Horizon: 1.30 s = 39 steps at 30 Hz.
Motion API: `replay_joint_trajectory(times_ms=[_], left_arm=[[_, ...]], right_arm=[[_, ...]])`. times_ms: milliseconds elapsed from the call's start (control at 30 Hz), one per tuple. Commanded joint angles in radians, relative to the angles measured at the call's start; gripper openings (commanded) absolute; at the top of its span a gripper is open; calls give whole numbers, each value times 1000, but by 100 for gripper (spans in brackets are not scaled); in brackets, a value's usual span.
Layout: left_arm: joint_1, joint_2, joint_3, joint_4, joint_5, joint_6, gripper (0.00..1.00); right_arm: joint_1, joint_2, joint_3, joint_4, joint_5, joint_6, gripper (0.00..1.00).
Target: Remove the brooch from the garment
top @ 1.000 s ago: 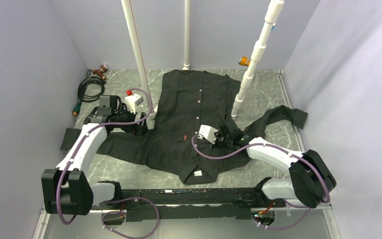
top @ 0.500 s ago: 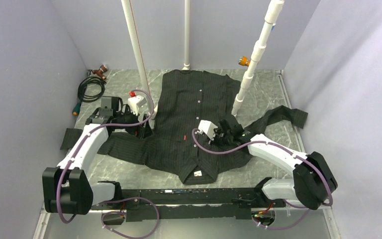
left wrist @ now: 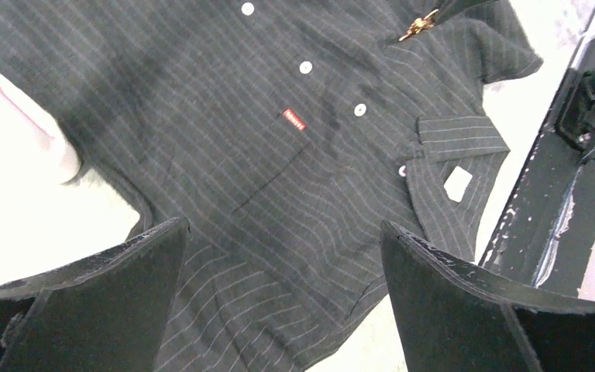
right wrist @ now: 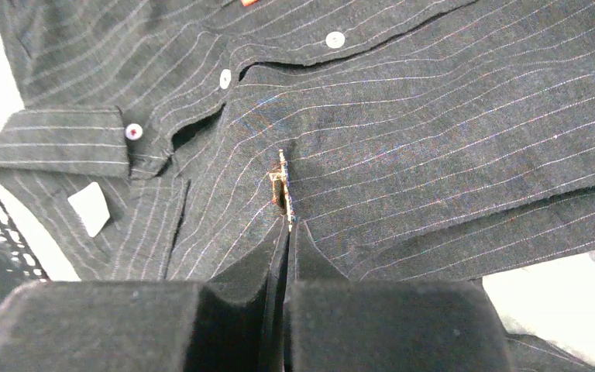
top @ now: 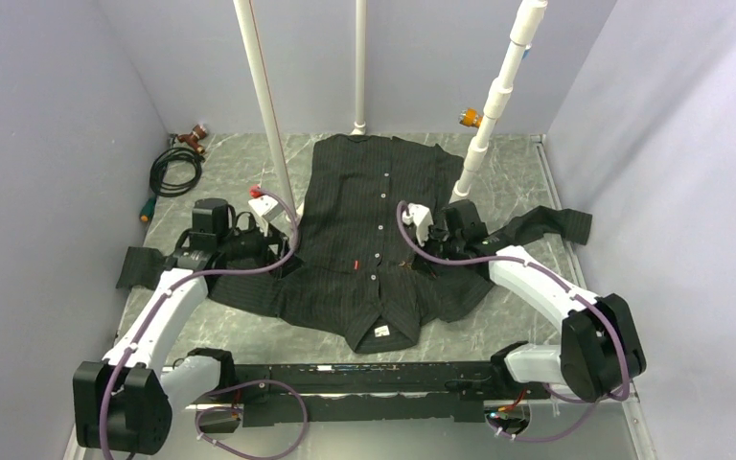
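1. Black pinstriped shirt (top: pixel 345 211) lies spread on the counter (top: pixel 513 168); only the overhead view shows it whole.
2. Right wrist view: the right pincer (right wrist: pixel 287 231) is clenched on the brooch (right wrist: pixel 281 186), which is edge-on and gold against the shirt front beside the button row (whether its pin is free, I cannot tell).
3. Left wrist view: the left pincer (left wrist: pixel 283 232) hangs released over the shirt's chest. This view also shows the red tag (left wrist: pixel 294 119) and white label (left wrist: pixel 457 182).
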State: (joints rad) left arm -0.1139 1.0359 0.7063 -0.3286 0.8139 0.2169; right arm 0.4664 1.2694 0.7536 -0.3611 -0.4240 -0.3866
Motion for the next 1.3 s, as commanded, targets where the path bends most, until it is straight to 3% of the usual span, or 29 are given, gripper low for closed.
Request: replay_joint_trajectory(times_ms=[0, 533, 733, 1033, 1267], left_arm=[[-31, 6, -26, 175, 90, -72, 97], [-360, 286, 62, 436, 36, -199, 91], [-434, 409, 61, 710, 53, -371, 91], [-496, 584, 142, 924, -46, -540, 87], [-551, 665, 178, 958, -121, -601, 81]], right_arm=[[-71, 19, 49, 32, -232, 107, 0], [-226, 50, 9, 107, -505, 255, 0], [-253, 47, -15, 157, -545, 318, 0], [-300, 42, -49, 236, -558, 407, 0], [-300, 45, -46, 248, -550, 442, 0]])
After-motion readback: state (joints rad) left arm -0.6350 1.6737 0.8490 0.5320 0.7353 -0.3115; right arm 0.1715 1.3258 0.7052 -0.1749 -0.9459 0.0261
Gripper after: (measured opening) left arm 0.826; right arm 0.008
